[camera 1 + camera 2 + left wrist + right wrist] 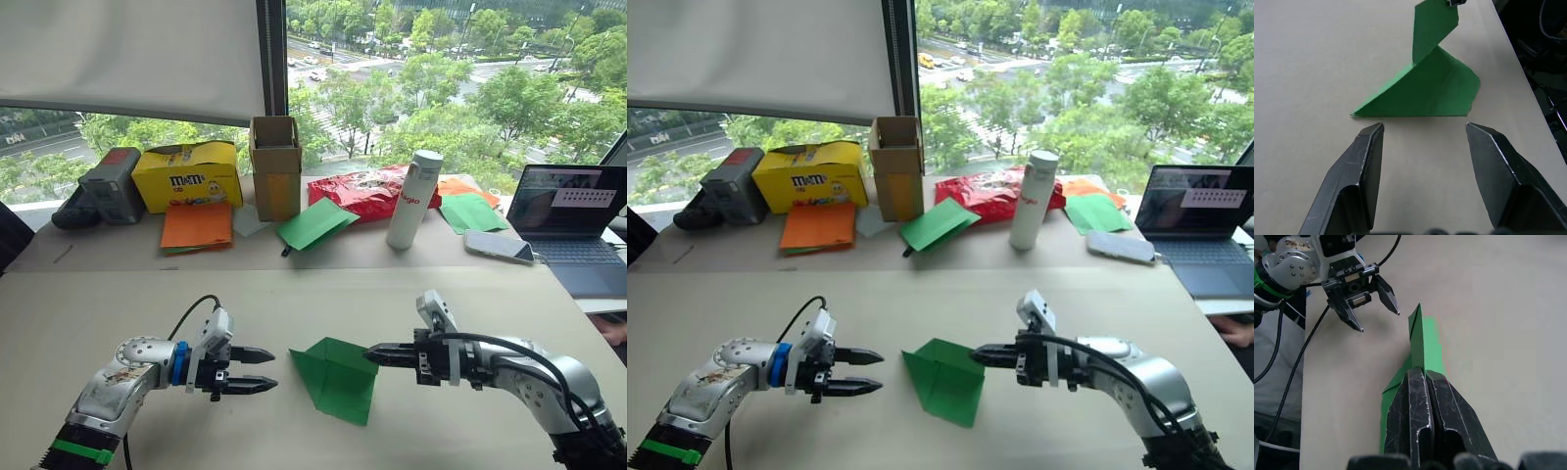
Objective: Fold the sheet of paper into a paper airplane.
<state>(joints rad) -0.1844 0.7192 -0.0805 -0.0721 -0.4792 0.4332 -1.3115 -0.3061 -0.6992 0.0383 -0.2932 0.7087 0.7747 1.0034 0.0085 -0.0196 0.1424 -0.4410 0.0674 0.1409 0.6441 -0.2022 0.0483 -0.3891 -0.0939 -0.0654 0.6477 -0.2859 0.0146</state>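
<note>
Currently the sheet of paper (338,377) sits mid-table, partly folded into a wedge, one flap lifted off the surface. Right gripper (375,353) has its fingers pressed together on that raised flap's edge. Left gripper (266,370) hangs just beside the paper's left corner, fingers apart, touching nothing.

Nothing between the grippers except the paper. Back row, well apart from the work area: a dark device (103,188), yellow M&M's box (188,174), upright cardboard box (275,166) open at the top (contents can't be made out), red snack bag (362,191), white bottle (413,199). Orange paper sheets (197,224) lie flat in front of the yellow box; spare green sheets (315,223) by the cardboard box, more green and orange past the bottle. Phone (499,246) and open laptop (576,223) on the right.

Table (118,313) is plain beige, matte. Window behind with a roller blind (132,54) half down; trees and a road outside.
</note>
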